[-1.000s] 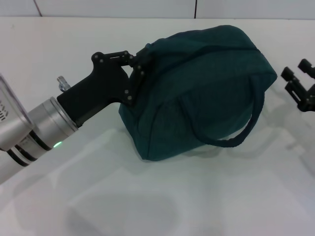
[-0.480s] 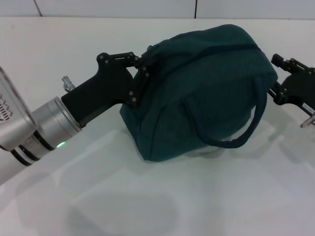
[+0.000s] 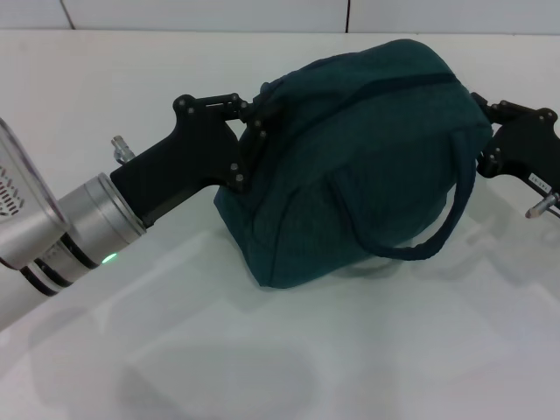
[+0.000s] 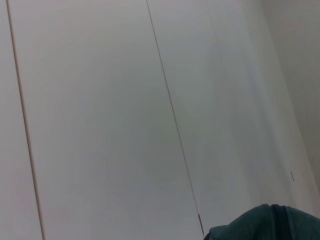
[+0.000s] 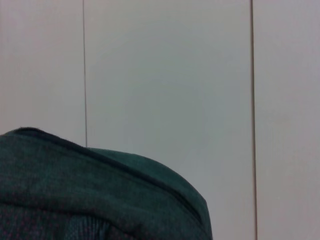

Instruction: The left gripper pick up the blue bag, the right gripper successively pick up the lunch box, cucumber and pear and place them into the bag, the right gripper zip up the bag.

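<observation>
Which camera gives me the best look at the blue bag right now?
The head view: it shows the whole blue bag, bulging, with a looped handle hanging in front. The left wrist view catches only a corner of fabric; the right wrist view shows only its top and a dark seam.

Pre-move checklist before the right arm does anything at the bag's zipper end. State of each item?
1. Left gripper clamped on the blue bag: ok, its fingers pinch the fabric at the bag's left end.
2. Bag supported: ok, its base rests on the white table.
3. Right gripper at the bag: ok, it sits against the bag's right end, near the dark zipper line.
4. Right gripper holding the zipper pull: cannot tell, no pull is visible and the fingertips are hidden against the fabric.
5. Zipper closed along the top: looks ok in the head and right wrist views; no silvery lining shows.
6. Lunch box, cucumber, pear inside: cannot tell; none is visible anywhere.
</observation>
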Controlling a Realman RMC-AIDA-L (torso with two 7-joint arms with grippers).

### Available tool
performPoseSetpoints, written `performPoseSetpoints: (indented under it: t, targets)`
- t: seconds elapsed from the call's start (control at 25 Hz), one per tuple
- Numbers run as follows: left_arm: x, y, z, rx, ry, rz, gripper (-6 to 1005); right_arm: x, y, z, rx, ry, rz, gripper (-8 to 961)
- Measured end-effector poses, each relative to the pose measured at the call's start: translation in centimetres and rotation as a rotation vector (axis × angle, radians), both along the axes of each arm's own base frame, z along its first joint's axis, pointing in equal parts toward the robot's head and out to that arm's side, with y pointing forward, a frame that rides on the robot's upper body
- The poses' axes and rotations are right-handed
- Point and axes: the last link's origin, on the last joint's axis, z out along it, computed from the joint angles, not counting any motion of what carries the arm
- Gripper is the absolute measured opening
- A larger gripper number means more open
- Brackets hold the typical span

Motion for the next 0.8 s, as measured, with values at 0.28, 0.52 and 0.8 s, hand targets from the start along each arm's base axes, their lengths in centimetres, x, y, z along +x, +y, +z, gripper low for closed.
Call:
performPoseSetpoints:
  t: [0.28,0.52,0.8]
  targets:
    - [0.0,0.0,0.0,0.004,0.004,-0.002,91,0.0,0.1,0.1,0.006,0.003,-0.002,49]
    - [-0.1,0.1,0.1,0.010,0.008,-0.002,97,0.9,0.2,0.0,0.008,-0.015,-0.055,32]
    - [-0.2,0.2,0.2,0.017,0.004,0.010,105,1.9,-0.3,-0.1,0.002,-0.023,-0.102,34]
